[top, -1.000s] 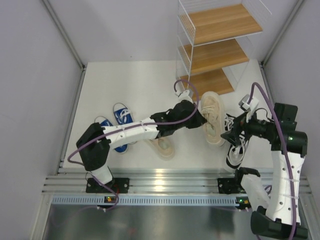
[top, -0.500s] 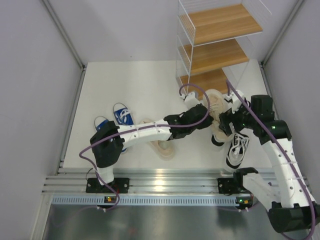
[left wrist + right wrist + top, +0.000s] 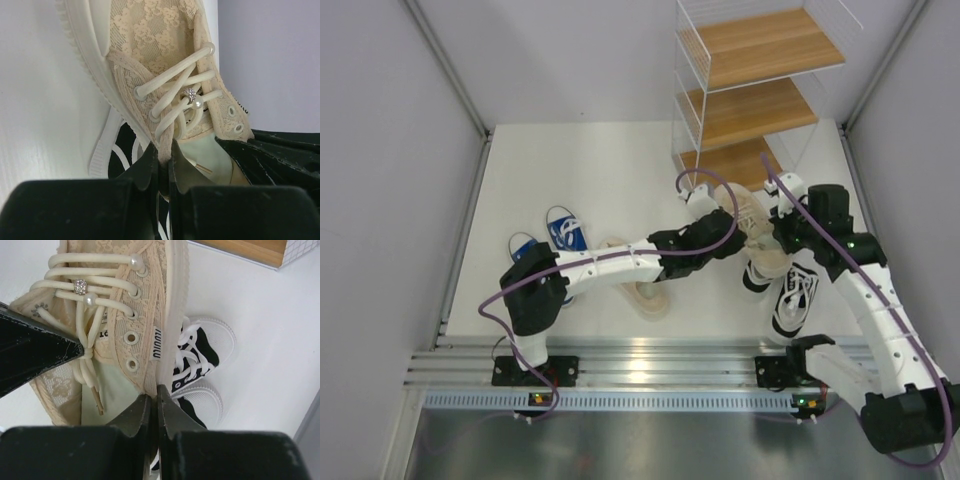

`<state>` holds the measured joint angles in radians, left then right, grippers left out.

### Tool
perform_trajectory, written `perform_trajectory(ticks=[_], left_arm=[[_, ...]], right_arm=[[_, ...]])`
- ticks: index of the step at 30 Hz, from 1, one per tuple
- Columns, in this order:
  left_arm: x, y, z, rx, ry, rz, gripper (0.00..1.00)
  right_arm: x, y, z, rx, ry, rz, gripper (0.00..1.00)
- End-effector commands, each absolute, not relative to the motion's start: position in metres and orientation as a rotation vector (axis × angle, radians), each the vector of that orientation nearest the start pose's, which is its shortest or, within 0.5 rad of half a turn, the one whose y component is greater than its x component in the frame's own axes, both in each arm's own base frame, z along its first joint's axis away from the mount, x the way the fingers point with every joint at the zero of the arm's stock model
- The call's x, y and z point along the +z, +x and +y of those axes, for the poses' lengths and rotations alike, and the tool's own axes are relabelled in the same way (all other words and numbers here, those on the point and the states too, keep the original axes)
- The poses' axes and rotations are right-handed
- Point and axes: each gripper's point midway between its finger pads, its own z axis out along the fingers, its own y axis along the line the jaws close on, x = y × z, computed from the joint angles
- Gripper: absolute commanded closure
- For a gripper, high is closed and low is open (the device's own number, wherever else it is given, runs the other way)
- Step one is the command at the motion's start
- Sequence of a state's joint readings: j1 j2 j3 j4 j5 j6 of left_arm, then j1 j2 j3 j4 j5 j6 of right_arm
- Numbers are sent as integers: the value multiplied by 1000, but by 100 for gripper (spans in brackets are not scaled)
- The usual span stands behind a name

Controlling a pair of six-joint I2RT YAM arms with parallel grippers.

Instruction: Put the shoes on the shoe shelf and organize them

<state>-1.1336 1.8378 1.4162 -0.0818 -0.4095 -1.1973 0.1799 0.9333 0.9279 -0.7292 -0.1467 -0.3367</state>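
Overhead view of a white table [image 3: 600,170]. Two robot arms meet at a beige shoe [image 3: 752,212] just in front of the shelf [image 3: 760,48] and its lowest wooden tier. The left gripper [image 3: 728,233] is on the shoe's left side and the right gripper [image 3: 777,232] on its right. A second beige shoe [image 3: 647,296] lies under the left arm. Blue shoes [image 3: 566,228] sit far left, black shoes [image 3: 790,300] near right.

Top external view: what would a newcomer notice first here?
A beige sneaker is pinched by both arms' jaws at once, just before the shoe shelf's lowest tier. No shoe shows on the shelf; blue sneakers lie left, black sneakers beneath the right arm.
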Motion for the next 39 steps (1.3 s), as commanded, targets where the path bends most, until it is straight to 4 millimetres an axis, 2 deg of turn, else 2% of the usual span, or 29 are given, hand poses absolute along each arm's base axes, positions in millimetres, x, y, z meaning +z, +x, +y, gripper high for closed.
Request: perform_trajectory(ticks=[1, 2, 4, 5, 6, 7, 8, 10, 11, 13, 14, 16, 17, 19, 20, 22, 23, 25, 26, 27, 28, 29, 31, 32, 33, 35, 37, 38, 39], left_arm=[[272, 265, -497, -1275, -351, 1942, 100], [278, 263, -496, -1297, -339, 1925, 100], [270, 258, -493, -1303, -284, 1925, 100], [278, 256, -494, -1343, -265, 1891, 87], [286, 255, -489, -1369, -246, 1869, 78], [276, 250, -486, -1368, -191, 1876, 67], [292, 242, -486, -1445, -142, 1831, 49], [294, 241, -478, -1467, -102, 1816, 36], [293, 233, -475, -1484, -41, 1820, 29], [300, 232, -469, -1493, 20, 1791, 27], [297, 230, -466, -1491, 45, 1798, 26], [307, 222, -458, -1503, 126, 1765, 24], [319, 214, -452, -1528, 173, 1736, 24], [315, 206, -440, -1505, 244, 1730, 23], [327, 201, -428, -1462, 309, 1674, 23], [304, 202, -408, -1306, 382, 1725, 22], [315, 198, -391, -1266, 388, 1699, 22], [298, 207, -363, -1088, 399, 1711, 20], [301, 203, -341, -1032, 394, 1713, 19], [298, 203, -328, -983, 387, 1714, 18], [283, 211, -308, -865, 362, 1733, 16], [290, 207, -288, -832, 347, 1711, 14], [278, 207, -260, -724, 338, 1721, 12], [289, 208, -239, -691, 275, 1684, 9], [285, 207, -228, -655, 267, 1693, 9], [287, 205, -203, -613, 215, 1660, 8], [285, 203, -189, -594, 181, 1652, 7], [284, 200, -181, -600, 153, 1638, 7], [282, 201, -174, -588, 124, 1635, 7]], right_arm=[[204, 275, 66, 137, -614, 2126, 100], [206, 276, 67, 153, -607, 2118, 100], [214, 280, 64, 160, -583, 2094, 100], [219, 282, 62, 166, -565, 2077, 100], [224, 284, 61, 172, -547, 2065, 100], [227, 286, 57, 171, -530, 2056, 100], [230, 288, 58, 188, -524, 2044, 100], [235, 291, 55, 197, -501, 2031, 100], [235, 293, 53, 205, -486, 2033, 100], [240, 298, 54, 222, -483, 2014, 100], [239, 302, 46, 218, -454, 2017, 100], [242, 309, 44, 219, -439, 2009, 100], [243, 312, 43, 223, -436, 2006, 100], [250, 321, 43, 224, -421, 1987, 100], [246, 327, 42, 224, -412, 1998, 100], [249, 340, 42, 229, -389, 1994, 100], [248, 346, 39, 221, -375, 1998, 100], [244, 359, 39, 228, -348, 2011, 100], [246, 366, 36, 210, -332, 2000, 100], [248, 373, 35, 207, -318, 1992, 100], [244, 380, 34, 204, -305, 2001, 100], [247, 390, 30, 175, -278, 1979, 100], [242, 402, 28, 159, -254, 1983, 100], [242, 407, 26, 153, -211, 1979, 100], [246, 415, 26, 154, -203, 1949, 100], [241, 427, 21, 124, -154, 1935, 100], [244, 438, 24, 129, -131, 1891, 100], [236, 445, 17, 102, -87, 1903, 100], [235, 447, 30, 124, -113, 1895, 100]])
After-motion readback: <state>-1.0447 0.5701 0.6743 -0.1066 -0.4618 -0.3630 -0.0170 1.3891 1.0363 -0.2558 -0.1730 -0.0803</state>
